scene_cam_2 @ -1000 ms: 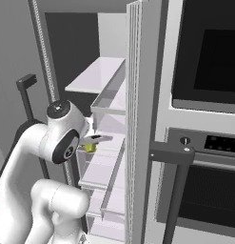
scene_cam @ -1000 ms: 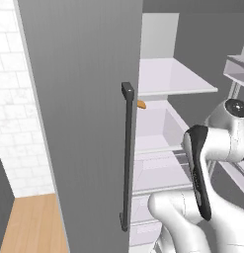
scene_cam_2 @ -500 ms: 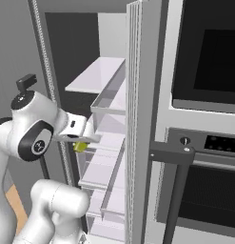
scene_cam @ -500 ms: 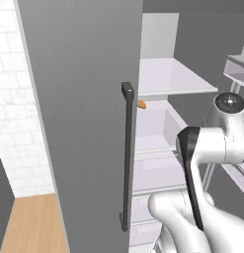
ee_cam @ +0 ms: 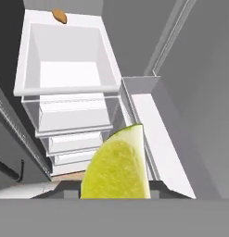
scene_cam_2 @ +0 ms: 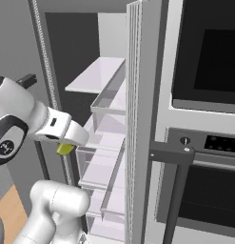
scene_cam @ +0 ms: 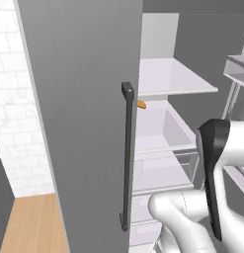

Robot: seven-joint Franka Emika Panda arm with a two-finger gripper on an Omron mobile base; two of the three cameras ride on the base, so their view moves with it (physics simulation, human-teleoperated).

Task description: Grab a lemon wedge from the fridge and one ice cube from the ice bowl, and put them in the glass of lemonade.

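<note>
Lemon wedge (ee_cam: 117,166) sits pinched in the gripper (scene_cam_2: 65,145), jaws partly closed on it, just outside the open fridge (scene_cam_2: 109,143). Swinging away toward the glass, it could clip the door shelves or slip free of that narrow pinch.

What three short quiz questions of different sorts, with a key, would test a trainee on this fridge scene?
1. True or false: the gripper holds the lemon wedge.
2. Multiple choice: the small orange piece lies A) inside the clear drawer, B) on the shelf behind the drawer, C) on the floor.
3. Fill in: the fridge door nearest the left base camera carries a long dark ____.

Key: 1 true; 2 B; 3 handle.
</note>
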